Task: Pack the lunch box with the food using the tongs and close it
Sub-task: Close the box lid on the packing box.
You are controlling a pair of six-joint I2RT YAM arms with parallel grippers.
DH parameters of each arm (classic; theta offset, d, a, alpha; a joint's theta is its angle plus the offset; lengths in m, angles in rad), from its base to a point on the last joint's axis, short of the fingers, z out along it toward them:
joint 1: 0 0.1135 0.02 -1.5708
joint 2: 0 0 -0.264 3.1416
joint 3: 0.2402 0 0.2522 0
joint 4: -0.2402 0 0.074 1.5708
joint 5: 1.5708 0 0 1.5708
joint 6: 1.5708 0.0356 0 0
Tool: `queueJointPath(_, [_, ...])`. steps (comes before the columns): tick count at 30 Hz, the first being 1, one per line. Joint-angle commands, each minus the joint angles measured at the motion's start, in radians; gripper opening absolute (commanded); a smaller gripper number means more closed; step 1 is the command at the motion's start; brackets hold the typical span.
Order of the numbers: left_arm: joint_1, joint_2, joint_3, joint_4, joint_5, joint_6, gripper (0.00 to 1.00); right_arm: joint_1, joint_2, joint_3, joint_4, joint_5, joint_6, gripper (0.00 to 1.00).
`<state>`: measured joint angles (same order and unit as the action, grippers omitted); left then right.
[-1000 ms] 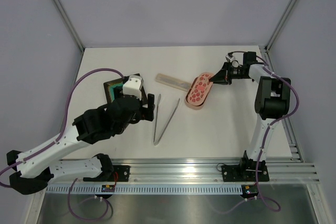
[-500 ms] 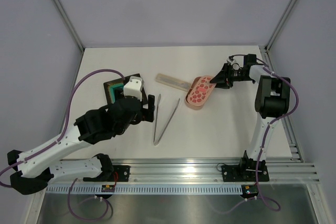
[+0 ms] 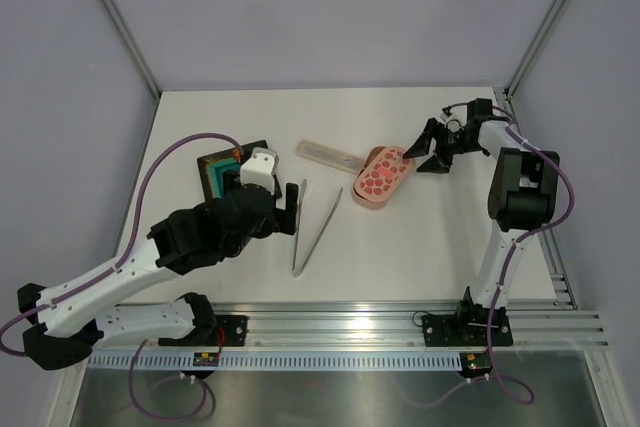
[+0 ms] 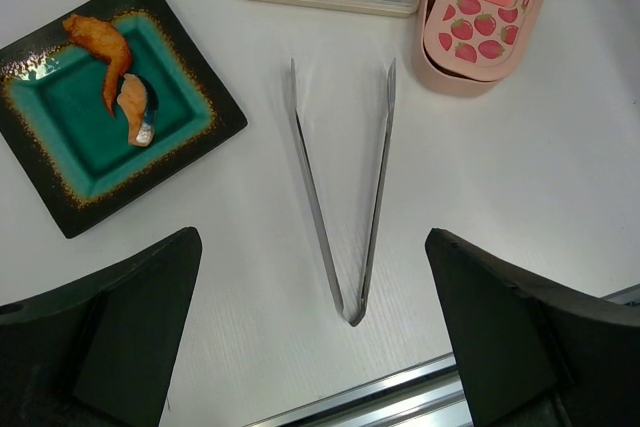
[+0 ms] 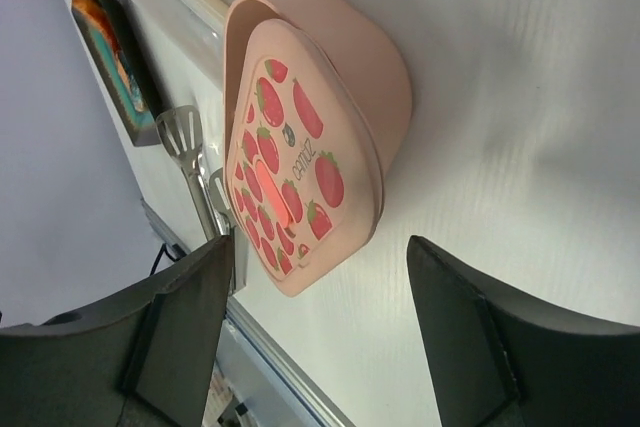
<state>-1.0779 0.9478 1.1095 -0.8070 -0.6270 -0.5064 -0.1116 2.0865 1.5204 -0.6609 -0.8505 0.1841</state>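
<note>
The pink lunch box point(image 3: 372, 194) stands right of centre, and its strawberry-spotted lid point(image 3: 381, 171) lies askew over it, spotted side up. My right gripper point(image 3: 423, 152) hangs open just right of the box point(image 5: 372, 62) and touches neither it nor the lid point(image 5: 290, 187). The silvery tongs point(image 3: 310, 228) lie flat in a narrow V, their joined end toward me. My left gripper point(image 3: 289, 211) is open above the tongs point(image 4: 374, 207), with nothing between its fingers. Orange and brown food point(image 4: 112, 57) lies on the dark tray point(image 4: 70, 219).
A slim pale rectangular case point(image 3: 329, 154) lies behind the tongs, left of the box. The tray point(image 3: 212, 169) with its teal mat sits at the left, partly under my left wrist. A metal rail point(image 3: 400, 319) runs along the near table edge.
My right gripper has opened, let go of the lunch box's lid and drawn back to the right. The left arm has shifted slightly toward the tongs.
</note>
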Motion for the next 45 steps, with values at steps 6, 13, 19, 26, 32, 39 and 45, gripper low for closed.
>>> queueJointPath(6, [0.004,0.012,0.003,0.077,0.019,-0.015,0.99,0.052,-0.177,-0.077,0.023,0.159,0.098,0.78])
queueJointPath(13, [0.009,0.028,-0.005,0.104,0.036,-0.011,0.99,0.144,-0.255,-0.174,0.115,0.199,0.190,0.76])
queueJointPath(19, [0.026,0.092,0.049,0.051,0.033,-0.021,0.99,0.184,-0.212,-0.143,0.101,0.251,0.206,0.59])
queueJointPath(26, [0.038,0.065,0.015,0.061,0.047,-0.018,0.99,0.184,-0.270,-0.169,0.093,0.317,0.207,0.58])
queueJointPath(32, [0.042,0.051,0.001,0.054,0.050,-0.024,0.99,0.127,-0.312,-0.218,0.100,0.381,0.207,0.67])
queueJointPath(39, [0.052,0.048,-0.011,0.063,0.062,-0.023,0.99,0.119,-0.264,-0.197,0.098,0.352,0.199,0.74])
queueJointPath(45, [0.052,0.051,-0.014,0.066,0.064,-0.026,0.99,0.119,-0.203,-0.125,0.084,0.324,0.201,0.75])
